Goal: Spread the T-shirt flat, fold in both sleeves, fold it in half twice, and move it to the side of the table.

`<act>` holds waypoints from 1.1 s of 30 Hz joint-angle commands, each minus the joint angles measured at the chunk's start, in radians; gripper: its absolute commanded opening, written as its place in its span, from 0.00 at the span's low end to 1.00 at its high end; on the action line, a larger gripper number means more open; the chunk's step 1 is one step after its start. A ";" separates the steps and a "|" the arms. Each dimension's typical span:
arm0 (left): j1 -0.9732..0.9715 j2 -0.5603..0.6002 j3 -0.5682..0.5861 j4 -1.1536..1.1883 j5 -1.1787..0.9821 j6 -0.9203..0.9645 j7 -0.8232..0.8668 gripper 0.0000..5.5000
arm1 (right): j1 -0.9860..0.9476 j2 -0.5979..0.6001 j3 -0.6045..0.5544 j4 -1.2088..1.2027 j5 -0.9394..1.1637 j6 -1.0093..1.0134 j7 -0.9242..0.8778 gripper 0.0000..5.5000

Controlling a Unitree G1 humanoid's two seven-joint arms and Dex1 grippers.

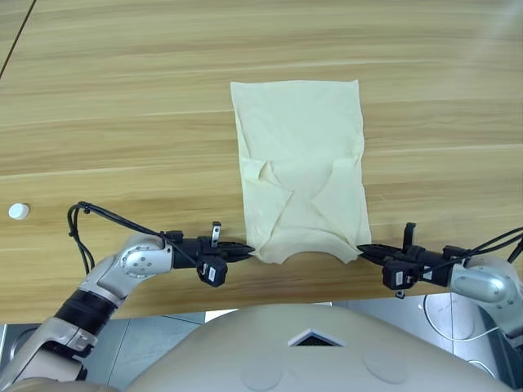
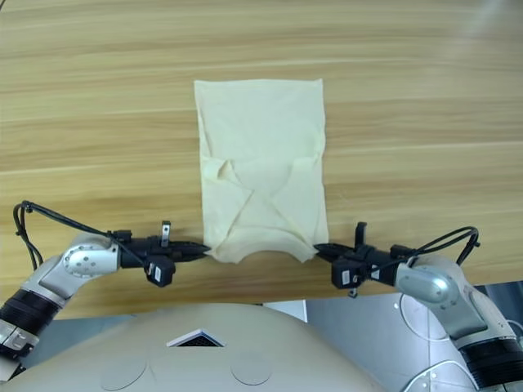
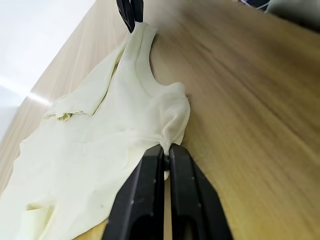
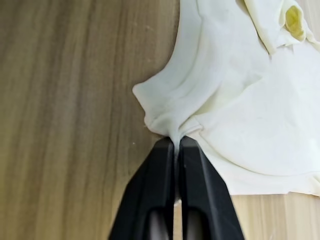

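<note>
We see a pale yellow T-shirt (image 1: pixel 301 155) lying flat at centre frame in the head view, on a wooden table (image 1: pixel 122 98). Its sleeves are folded in over the front, w/ the curved neckline toward the bottom of the frame. Our left gripper (image 1: pixel 249 249) is pinched tight on the shirt's bottom-left corner. The right gripper (image 1: pixel 361 248) is pinched tight on the bottom-right corner, w/ cloth bunched up in each grip. A small white disc (image 1: pixel 18 211) sits at the far-left edge, well apart from the shirt.
</note>
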 commanded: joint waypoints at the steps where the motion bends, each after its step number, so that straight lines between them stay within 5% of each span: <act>1: 0.005 0.016 0.003 -0.031 -0.040 0.012 -0.016 0.00 | 0.018 -0.007 -0.021 -0.036 0.020 -0.010 -0.004 0.00; 8: 0.063 0.091 0.033 -0.109 -0.123 0.003 -0.035 0.00 | 0.092 -0.014 -0.134 -0.154 0.050 0.007 -0.023 0.00; 25: 0.439 0.443 0.136 -0.360 -0.570 -0.163 -0.106 0.00 | 0.500 -0.024 -0.450 -0.366 0.265 -0.344 0.076 0.00; 33: 0.253 0.214 0.153 -0.194 -0.480 0.031 -0.067 0.00 | 0.166 0.045 -0.282 -0.327 0.122 -0.045 0.044 0.00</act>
